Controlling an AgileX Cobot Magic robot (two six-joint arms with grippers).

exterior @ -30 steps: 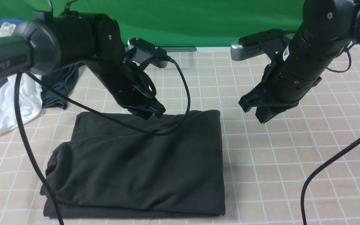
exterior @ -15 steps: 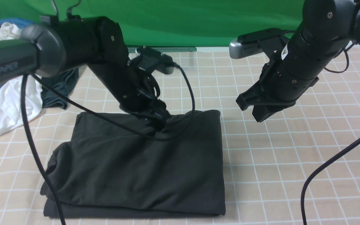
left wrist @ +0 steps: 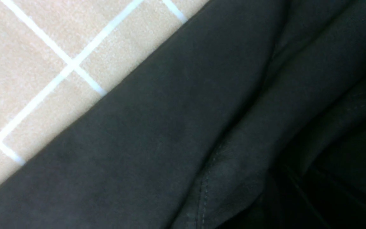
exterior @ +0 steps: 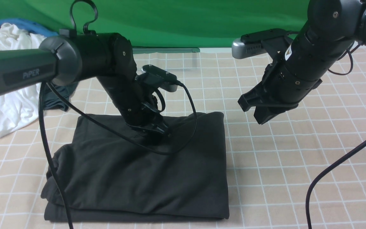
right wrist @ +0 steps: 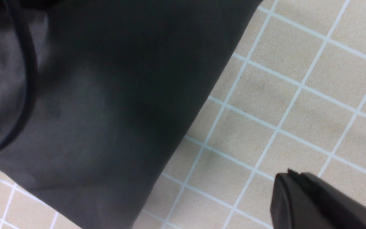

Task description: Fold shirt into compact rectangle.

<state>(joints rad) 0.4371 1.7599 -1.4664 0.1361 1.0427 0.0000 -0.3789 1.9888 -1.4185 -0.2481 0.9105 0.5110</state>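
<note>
Your left gripper (exterior: 156, 135) has dropped from above the far hem and now digs its tip into the shirt (exterior: 145, 178), just inside the far edge, near the middle of that edge. The fingers are buried in dark cloth in the front view, black on black, so you can't see them apart; they read as clenched, and whether a pinch of fabric sits between them I cannot tell. Your right gripper (exterior: 260, 117) has barely drifted, hanging in the air above the checked tablecloth (exterior: 297, 165), off the shirt's far right corner, fingers pressed together on nothing. The shirt lies folded in a rough rectangle on the near middle of the table, layers stacked, left side lumpy and rounded, right edge straight. The left arm's cable (exterior: 189, 127) loops down and drapes over the cloth. In the left wrist view, a stitched seam (left wrist: 203, 190) runs across rumpled folds. A pile of white, blue and dark teal clothes (exterior: 17, 95) sits at the far left.
</note>
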